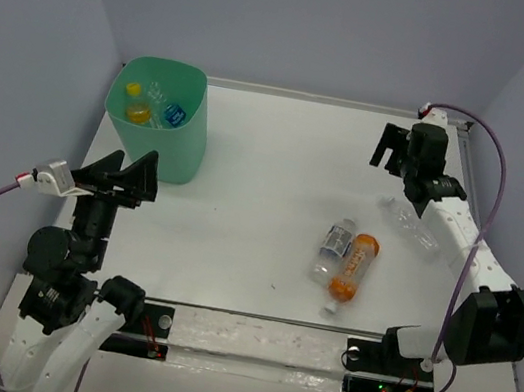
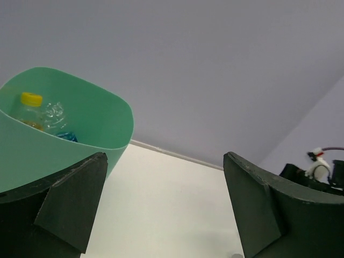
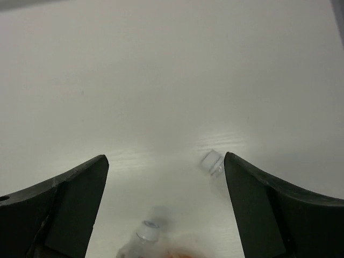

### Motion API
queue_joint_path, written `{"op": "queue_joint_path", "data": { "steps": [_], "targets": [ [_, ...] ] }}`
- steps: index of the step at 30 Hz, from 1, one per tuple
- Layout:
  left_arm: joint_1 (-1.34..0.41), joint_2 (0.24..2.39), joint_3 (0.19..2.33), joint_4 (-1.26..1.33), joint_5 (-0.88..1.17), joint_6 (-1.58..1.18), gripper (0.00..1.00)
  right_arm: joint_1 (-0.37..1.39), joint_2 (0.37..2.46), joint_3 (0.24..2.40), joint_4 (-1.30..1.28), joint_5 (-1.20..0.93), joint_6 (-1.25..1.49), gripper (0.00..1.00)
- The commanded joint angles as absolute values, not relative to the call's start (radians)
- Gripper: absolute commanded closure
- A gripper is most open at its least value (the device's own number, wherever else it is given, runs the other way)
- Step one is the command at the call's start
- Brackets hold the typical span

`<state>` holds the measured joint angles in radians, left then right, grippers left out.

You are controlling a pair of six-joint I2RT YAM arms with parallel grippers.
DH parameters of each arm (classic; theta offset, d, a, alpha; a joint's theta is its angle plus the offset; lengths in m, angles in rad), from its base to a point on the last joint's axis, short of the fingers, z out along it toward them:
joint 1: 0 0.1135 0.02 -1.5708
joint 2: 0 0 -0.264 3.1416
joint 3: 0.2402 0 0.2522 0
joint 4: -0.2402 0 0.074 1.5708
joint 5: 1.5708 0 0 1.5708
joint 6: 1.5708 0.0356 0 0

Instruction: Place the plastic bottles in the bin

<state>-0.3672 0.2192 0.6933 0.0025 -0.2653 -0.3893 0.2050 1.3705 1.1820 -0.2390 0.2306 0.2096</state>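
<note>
In the top view, your left gripper (image 1: 148, 179) hangs just beside the bin (image 1: 183, 157), fingers spread and holding nothing. The right gripper (image 1: 388, 155) sits far right, likewise spread and empty. Three plastic bottles lie on the table (image 1: 269, 157): an orange-labelled bottle (image 1: 355, 266) touching a pale-labelled bottle (image 1: 331, 251), and a plain clear bottle (image 1: 414, 228) partly under the right arm. Others already lie in the bin. I judge the clear one the main risk, since the forearm above could nudge and roll it as you reposition. The touching pair may also scatter if you close off-centre. The left wrist view shows spread fingers framing bare table, with the bin and a yellow-capped bottle (image 2: 31, 99) inside it off to the left, but no table bottles. The right wrist view shows wide fingers over the table, with one bottle neck (image 3: 212, 161) and a second neck (image 3: 148, 231) low down. You cannot tell there which bottles they belong to; only the top view shows the layout.
</note>
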Motion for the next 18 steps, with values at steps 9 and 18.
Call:
{"op": "queue_joint_path", "data": {
  "steps": [9,18],
  "targets": [
    [-0.52,0.155,0.703,0.035,-0.321,-0.328,0.01,0.163,1.672,1.362,-0.777,0.559,0.135,0.0],
    [-0.589,0.132,0.707,0.026,-0.365,-0.31,0.01,0.153,1.789,1.381,-0.848,0.543,0.035,0.0]
  ]
}}
